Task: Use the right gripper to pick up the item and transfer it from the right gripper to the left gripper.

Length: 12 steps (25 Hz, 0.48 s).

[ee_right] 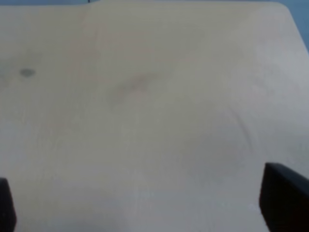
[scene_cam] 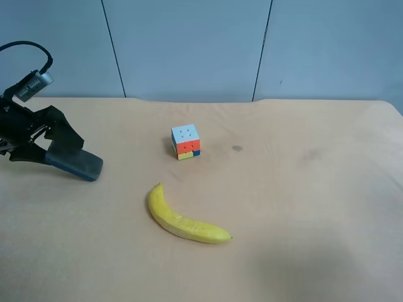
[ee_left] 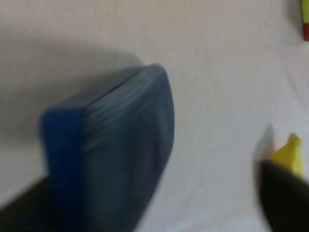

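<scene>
A yellow banana (scene_cam: 182, 220) lies on the tan table (scene_cam: 315, 189) near the middle front. A multicoloured puzzle cube (scene_cam: 186, 141) stands behind it. My left gripper (scene_cam: 79, 154) is at the exterior high view's left, low over the table, opening, with a dark blue block still between its fingers (scene_cam: 75, 165). In the left wrist view, that gripper (ee_left: 217, 145) has the banana's tip (ee_left: 289, 152) beside its dark finger and the cube's edge (ee_left: 305, 19) at the frame border. My right gripper (ee_right: 145, 203) is open and empty over bare table; it is out of the exterior high view.
Grey-blue wall panels (scene_cam: 189, 44) stand behind the table's far edge. A small dark spot (scene_cam: 237, 148) marks the tabletop right of the cube; it also shows in the right wrist view (ee_right: 26, 72). The table's right corner (ee_right: 285, 7) is in the right wrist view.
</scene>
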### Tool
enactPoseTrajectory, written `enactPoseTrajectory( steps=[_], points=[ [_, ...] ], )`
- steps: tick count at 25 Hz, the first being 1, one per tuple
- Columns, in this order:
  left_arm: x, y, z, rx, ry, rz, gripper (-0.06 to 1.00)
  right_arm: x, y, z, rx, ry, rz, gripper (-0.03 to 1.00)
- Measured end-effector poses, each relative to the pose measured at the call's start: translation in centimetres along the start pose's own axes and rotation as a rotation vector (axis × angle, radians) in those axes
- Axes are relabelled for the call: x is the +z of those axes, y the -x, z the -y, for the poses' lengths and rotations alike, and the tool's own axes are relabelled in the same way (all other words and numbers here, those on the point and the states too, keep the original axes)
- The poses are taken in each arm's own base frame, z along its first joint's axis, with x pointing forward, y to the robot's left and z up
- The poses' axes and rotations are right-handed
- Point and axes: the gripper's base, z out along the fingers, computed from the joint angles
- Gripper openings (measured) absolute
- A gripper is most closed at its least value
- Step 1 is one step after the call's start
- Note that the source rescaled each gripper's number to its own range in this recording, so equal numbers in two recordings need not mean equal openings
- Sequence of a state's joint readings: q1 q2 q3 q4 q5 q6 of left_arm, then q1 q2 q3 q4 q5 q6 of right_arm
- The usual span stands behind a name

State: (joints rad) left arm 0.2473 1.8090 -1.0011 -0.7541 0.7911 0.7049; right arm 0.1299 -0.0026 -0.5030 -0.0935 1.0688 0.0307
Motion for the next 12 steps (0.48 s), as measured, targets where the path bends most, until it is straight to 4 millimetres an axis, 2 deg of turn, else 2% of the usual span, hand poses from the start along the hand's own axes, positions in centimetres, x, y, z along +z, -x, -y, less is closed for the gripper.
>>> enactPoseTrajectory(
  steps=[1, 3, 8, 12],
  points=[
    [0.0, 0.1, -0.1, -0.001, 0.008, 0.009, 0.93, 0.0, 0.0, 0.0, 0.000, 0.000, 0.000, 0.99],
    [0.0, 0.2, -0.2, -0.001, 0.017, 0.020, 0.97, 0.0, 0.0, 0.0, 0.000, 0.000, 0.000, 0.99],
    [-0.3, 0.5, -0.3, 0.015, 0.055, 0.058, 0.99, 0.0, 0.0, 0.0, 0.000, 0.000, 0.000, 0.99],
    [-2.4, 0.9, 0.3, 0.078, 0.116, 0.134, 0.99, 0.0, 0.0, 0.0, 0.000, 0.000, 0.000, 0.99]
  ],
)
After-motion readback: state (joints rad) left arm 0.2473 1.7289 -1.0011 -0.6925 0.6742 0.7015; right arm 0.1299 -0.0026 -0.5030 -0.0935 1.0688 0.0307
